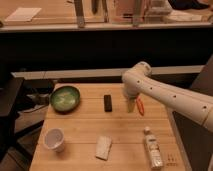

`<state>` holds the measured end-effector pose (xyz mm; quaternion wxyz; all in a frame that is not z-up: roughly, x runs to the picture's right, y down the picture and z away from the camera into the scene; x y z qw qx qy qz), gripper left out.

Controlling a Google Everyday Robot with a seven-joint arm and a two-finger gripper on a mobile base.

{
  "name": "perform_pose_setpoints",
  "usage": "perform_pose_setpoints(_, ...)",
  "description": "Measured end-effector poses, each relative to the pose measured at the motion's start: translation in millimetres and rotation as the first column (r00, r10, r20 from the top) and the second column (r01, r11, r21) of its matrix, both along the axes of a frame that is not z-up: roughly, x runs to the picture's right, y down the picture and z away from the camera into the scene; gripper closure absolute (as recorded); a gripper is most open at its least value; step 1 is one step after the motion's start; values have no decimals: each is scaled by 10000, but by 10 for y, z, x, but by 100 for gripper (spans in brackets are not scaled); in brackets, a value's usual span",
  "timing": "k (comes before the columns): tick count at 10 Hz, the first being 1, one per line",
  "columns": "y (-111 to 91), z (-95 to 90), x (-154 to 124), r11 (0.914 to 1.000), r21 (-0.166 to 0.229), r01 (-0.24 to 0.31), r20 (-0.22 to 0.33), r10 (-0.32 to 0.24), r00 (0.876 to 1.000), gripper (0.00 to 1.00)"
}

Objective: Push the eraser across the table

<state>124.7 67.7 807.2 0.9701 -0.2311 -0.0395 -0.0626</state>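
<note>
The eraser [107,103], a small black bar, lies on the light wooden table [90,125] near its far middle, long side pointing away from me. My gripper [130,104] hangs from the white arm just right of the eraser, well above the tabletop and a small gap away from it. Its fingers point down, stand open and hold nothing. An orange object [140,107] lies just right of the gripper, partly behind the arm.
A green bowl [65,98] sits at the far left. A white cup [54,139] stands at the near left, a whitish block [104,147] at the near middle, and a bottle [152,148] lies at the near right. A dark chair stands left of the table.
</note>
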Motion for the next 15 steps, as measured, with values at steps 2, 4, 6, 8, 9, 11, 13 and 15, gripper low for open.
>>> perform_pose_setpoints(2, 8, 31, -20, 10000, 19, 31, -16, -31, 10000, 20)
perform_pose_setpoints(4, 16, 64, -47, 10000, 38, 51, -15, -51, 10000, 20)
perform_pose_setpoints(6, 23, 88, -71, 10000, 55, 81, -17, -81, 10000, 20)
perform_pose_setpoints(8, 29, 114, -90, 9999, 78, 116, -20, -116, 9999, 20)
perform_pose_setpoints(9, 31, 124, -105, 9999, 86, 135, -10, -135, 9999, 20)
perform_pose_setpoints(11, 42, 149, -132, 9998, 98, 174, -7, -174, 9998, 20)
perform_pose_setpoints(13, 47, 166, -152, 9997, 121, 201, 8, -201, 9998, 24)
perform_pose_setpoints(15, 52, 187, -168, 9996, 147, 234, 6, -235, 9997, 27)
